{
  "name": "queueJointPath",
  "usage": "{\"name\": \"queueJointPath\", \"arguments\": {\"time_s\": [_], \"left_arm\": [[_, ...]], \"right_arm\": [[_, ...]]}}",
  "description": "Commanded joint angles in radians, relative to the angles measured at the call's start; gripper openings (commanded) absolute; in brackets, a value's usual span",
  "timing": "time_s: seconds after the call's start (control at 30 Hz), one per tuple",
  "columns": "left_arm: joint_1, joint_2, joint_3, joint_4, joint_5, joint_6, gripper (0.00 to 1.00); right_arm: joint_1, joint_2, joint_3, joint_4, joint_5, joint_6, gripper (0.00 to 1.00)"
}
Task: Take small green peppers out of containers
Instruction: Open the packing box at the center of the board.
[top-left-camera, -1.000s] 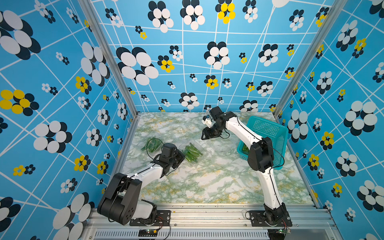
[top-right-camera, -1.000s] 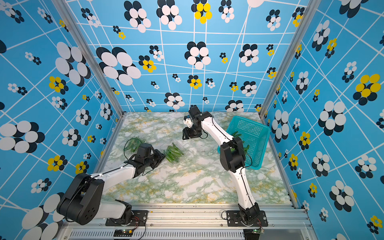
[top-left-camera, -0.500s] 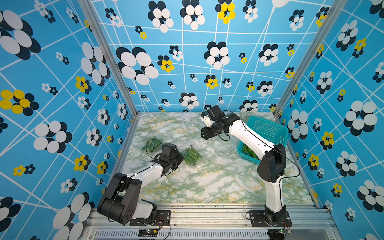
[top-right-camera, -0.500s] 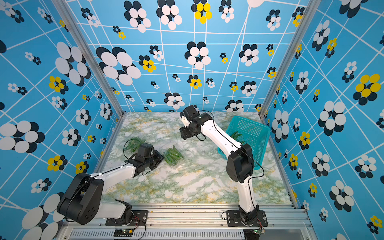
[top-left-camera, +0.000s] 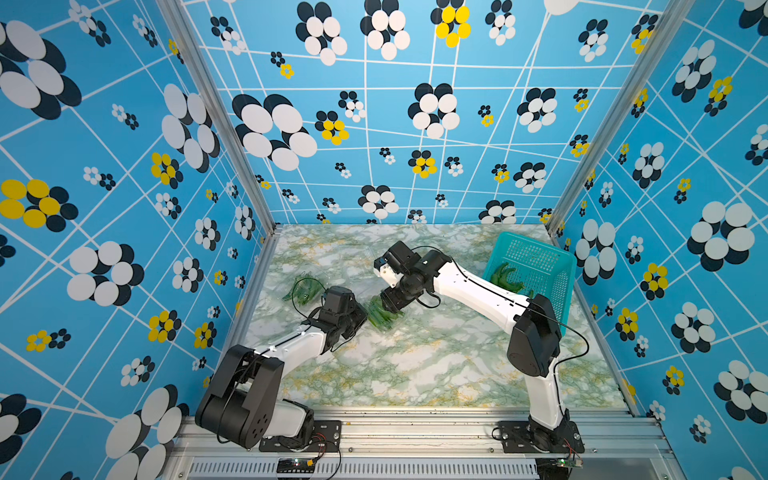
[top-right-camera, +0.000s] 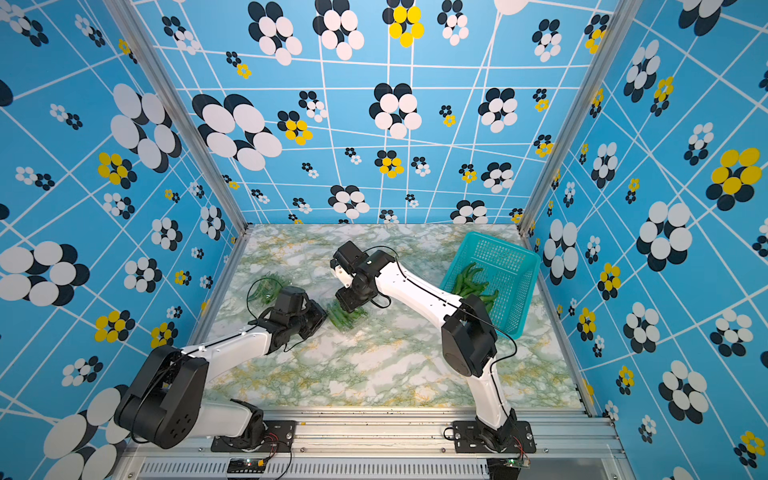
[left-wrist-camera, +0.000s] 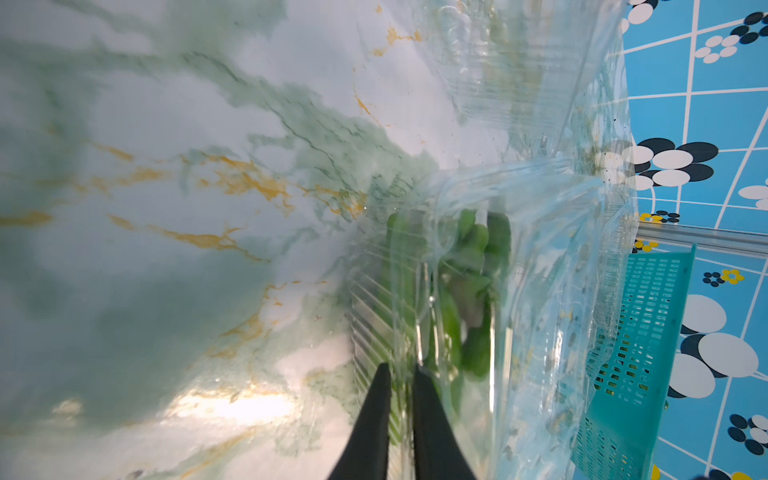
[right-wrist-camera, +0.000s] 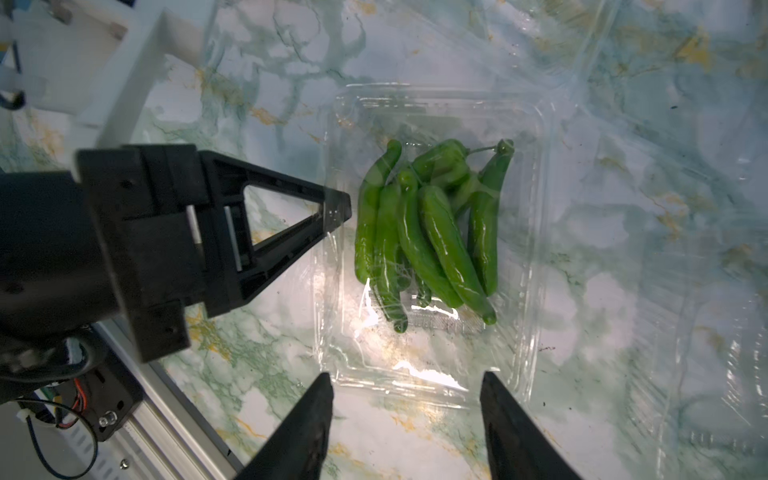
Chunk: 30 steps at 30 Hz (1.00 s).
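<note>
A clear container (right-wrist-camera: 538, 232) lies open on the marble in the middle of the table, with several small green peppers (right-wrist-camera: 424, 224) heaped in it (top-left-camera: 382, 316) (top-right-camera: 343, 316). My left gripper (left-wrist-camera: 401, 368) is shut on the container's thin ribbed wall (left-wrist-camera: 374, 307); its black tip (right-wrist-camera: 338, 208) shows at the rim. My right gripper (right-wrist-camera: 407, 380) hangs open just above the container's near rim, touching nothing, and shows in both top views (top-left-camera: 390, 305) (top-right-camera: 351, 301). Further left, a second container (top-left-camera: 305, 289) also holds peppers.
A teal perforated basket (top-left-camera: 536, 266) (top-right-camera: 500, 266) stands at the back right with several peppers (top-right-camera: 469, 282) in it. Empty clear containers (right-wrist-camera: 706, 332) lie on the marble beside the held one. The left arm's link (right-wrist-camera: 124, 83) is close by.
My right arm has swung from the back of the table forward and down over the pepper container, its jaws narrowing slightly. The left arm and its grip have not moved.
</note>
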Motion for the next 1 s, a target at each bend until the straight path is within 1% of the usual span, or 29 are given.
{"name": "queueJointPath", "arguments": {"time_s": [0.0, 0.23, 0.33, 0.67, 0.97], "left_arm": [[-0.007, 0.018, -0.009, 0.033, 0.01, 0.02, 0.14], [-0.006, 0.027, -0.019, 0.056, 0.019, 0.018, 0.14], [-0.006, 0.028, -0.023, 0.067, 0.023, 0.018, 0.14], [-0.005, 0.035, -0.042, 0.107, 0.035, 0.011, 0.14], [-0.002, 0.046, -0.058, 0.147, 0.048, 0.005, 0.14]], "right_arm": [[0.032, 0.036, 0.014, -0.038, 0.022, 0.009, 0.59], [0.072, 0.087, 0.02, -0.01, 0.085, 0.014, 0.59], [0.083, 0.107, 0.02, 0.0, 0.145, 0.025, 0.6], [0.088, 0.176, 0.035, 0.039, 0.148, 0.059, 0.61], [0.105, 0.21, 0.039, 0.04, 0.204, 0.079, 0.62]]}}
